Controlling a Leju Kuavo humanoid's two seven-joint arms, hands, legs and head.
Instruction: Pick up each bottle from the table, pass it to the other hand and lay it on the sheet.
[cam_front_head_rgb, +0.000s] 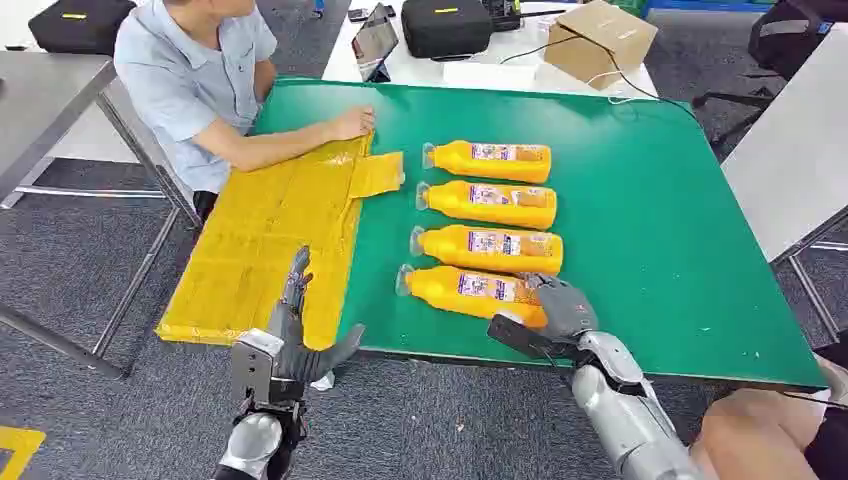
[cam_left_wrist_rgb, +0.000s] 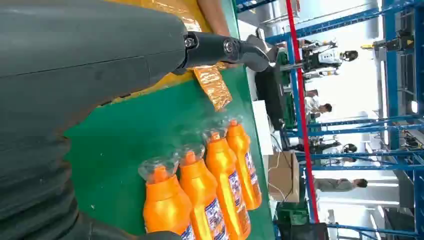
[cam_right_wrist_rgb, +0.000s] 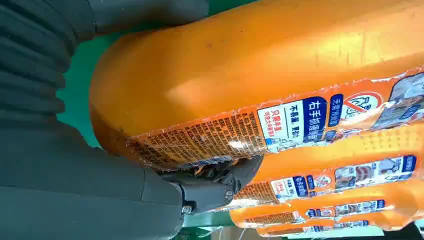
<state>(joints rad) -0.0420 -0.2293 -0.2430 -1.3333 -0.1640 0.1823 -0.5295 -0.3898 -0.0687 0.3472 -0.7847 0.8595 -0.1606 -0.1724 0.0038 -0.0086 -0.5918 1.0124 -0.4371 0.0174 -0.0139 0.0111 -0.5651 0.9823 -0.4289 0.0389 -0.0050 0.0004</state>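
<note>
The right hand (cam_front_head_rgb: 556, 305) is wrapped over the base end of the nearest bottle (cam_front_head_rgb: 470, 291), fingers closing on it, though whether it is firmly gripped I cannot tell. That bottle lies on its side, long axis across the green table (cam_front_head_rgb: 660, 220), cap toward the yellow sheet (cam_front_head_rgb: 260, 240). Four bottles lie in a row. The left hand (cam_front_head_rgb: 290, 335) waits with fingers apart, empty, at the sheet's near edge.
</note>
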